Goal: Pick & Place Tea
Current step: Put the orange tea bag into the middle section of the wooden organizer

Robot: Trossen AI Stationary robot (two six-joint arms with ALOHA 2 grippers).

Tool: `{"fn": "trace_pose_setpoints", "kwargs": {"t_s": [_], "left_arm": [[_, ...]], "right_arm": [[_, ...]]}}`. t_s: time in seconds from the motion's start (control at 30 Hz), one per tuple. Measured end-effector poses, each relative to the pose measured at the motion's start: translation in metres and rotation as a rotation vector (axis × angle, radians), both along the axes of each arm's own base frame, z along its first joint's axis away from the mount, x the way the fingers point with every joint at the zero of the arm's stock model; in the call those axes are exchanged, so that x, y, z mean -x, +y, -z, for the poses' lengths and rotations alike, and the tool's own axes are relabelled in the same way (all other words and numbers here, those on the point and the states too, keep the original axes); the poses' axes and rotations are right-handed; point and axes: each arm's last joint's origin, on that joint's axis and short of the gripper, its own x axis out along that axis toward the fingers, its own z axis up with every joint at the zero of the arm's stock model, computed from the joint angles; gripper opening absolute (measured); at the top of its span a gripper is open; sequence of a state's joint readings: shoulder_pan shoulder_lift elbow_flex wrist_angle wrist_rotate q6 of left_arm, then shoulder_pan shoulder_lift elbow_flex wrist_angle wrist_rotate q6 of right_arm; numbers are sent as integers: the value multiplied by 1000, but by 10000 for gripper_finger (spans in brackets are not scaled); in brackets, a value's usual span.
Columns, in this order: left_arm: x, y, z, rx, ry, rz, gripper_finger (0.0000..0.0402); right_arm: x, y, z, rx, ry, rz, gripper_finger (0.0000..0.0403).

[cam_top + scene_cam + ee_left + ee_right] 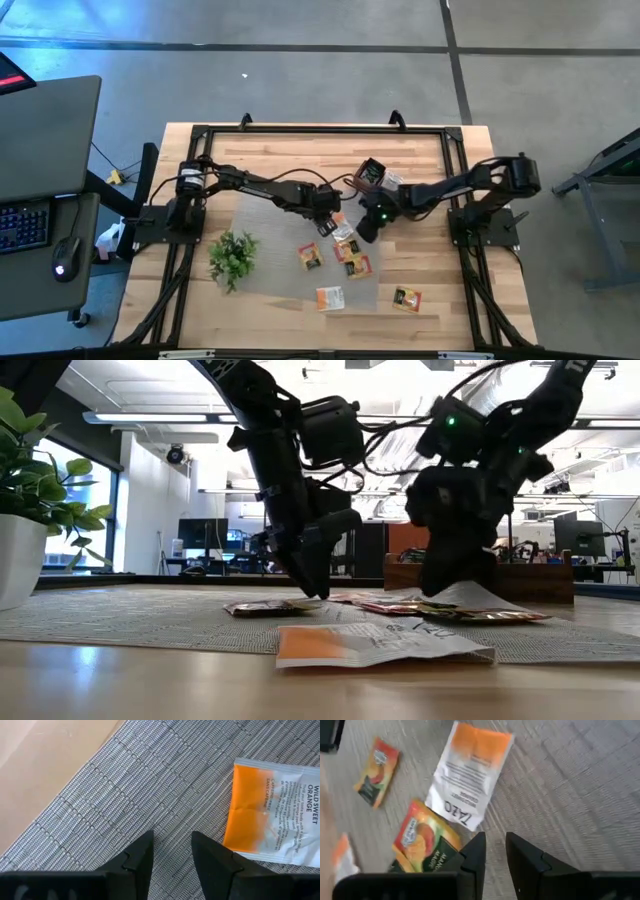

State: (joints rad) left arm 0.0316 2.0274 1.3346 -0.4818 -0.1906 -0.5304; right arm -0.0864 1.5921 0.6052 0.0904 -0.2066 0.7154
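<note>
1. We see the left gripper (172,852) low over the grey woven mat (150,785), its two dark fingers (137,862) parted by a clear gap with only mat weave showing between them; it holds nothing.
2. Just beside that gripper an orange-and-white sachet (272,822) lies flat on the mat, apart from the fingers.
3. We see the right gripper (495,850) also down close to the mat, its fingers (475,852) standing a narrow slot apart, with bare mat in the slot; nothing is pinched.
4. Just ahead of its fingertips lies a white sachet with an orange end (470,772), and next to that a sachet printed orange and dark green (422,842), its edge right by one finger; we cannot tell whether they touch.
5. Farther off in the right wrist view another small orange-and-dark sachet (376,770) lies by itself.
6. From above, both grippers meet near the middle of the table (440,280), the left gripper (326,222) at the mat's far edge and the right gripper (368,228) just to its right, with sachets between and below them.
7. More tea lies toward the front: one sachet (310,256) on the mat, one (330,297) at its front edge, and one (406,298) on the bare wood.
8. A green plant (233,257) stands on the mat's left part, well apart from both grippers.
</note>
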Motion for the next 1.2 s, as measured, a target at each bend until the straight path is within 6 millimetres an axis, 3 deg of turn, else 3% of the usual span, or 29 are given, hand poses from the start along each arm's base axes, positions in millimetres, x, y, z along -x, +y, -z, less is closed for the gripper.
{"fn": "trace_pose_setpoints", "kwargs": {"t_s": [0.27, 1.2], "left_arm": [[-2, -4, -9, -6, 57, 11, 131], [3, -30, -17, 22, 72, 29, 131]], "right_arm": [[-11, 3, 8, -82, -60, 9, 71], [-4, -14, 12, -16, 8, 15, 71]]}}
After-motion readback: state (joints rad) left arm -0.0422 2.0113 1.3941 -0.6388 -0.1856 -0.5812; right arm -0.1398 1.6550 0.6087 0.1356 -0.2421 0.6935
